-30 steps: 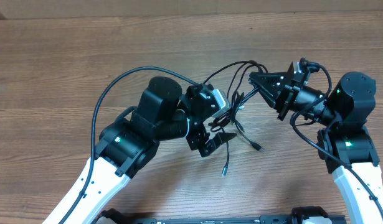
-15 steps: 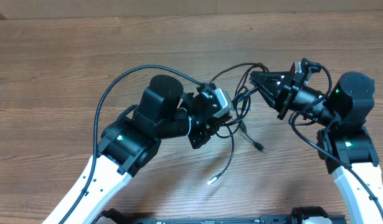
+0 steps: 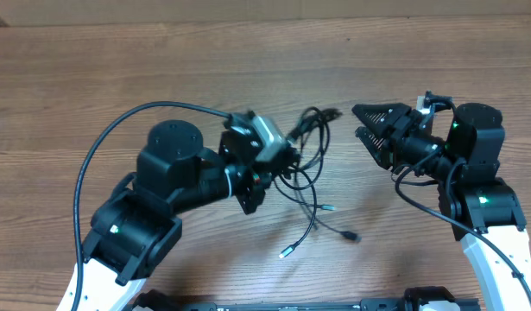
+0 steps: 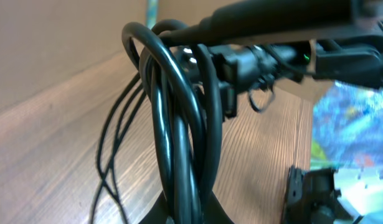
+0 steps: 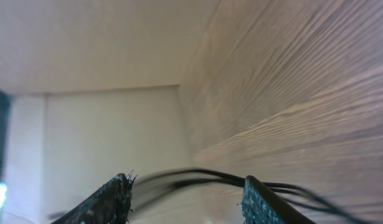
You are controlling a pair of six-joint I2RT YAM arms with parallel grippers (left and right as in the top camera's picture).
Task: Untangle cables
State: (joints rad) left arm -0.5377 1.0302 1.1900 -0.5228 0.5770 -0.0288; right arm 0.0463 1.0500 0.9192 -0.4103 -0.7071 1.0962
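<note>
The cables (image 3: 310,173) are a loose tangle of thin black cords at the table's middle. Their plug ends trail toward the front (image 3: 285,253) and front right (image 3: 352,235). My left gripper (image 3: 286,164) is shut on a bunch of them; in the left wrist view the cables (image 4: 175,124) rise in a loop from between the jaws of the left gripper (image 4: 189,214). My right gripper (image 3: 358,121) is open, just right of the tangle and apart from it. In the right wrist view the right gripper (image 5: 188,196) holds nothing, and blurred cables (image 5: 197,177) run beyond its fingertips.
A thick black arm cable (image 3: 118,130) arcs over the table behind my left arm. The brown wooden table (image 3: 92,69) stretches all round. In the left wrist view the right arm (image 4: 284,56) shows across the top.
The right gripper let go of the cables and opened, sinking a little. The left gripper shut on the cables and pulled them left, and the loose ends swung out toward the front.
</note>
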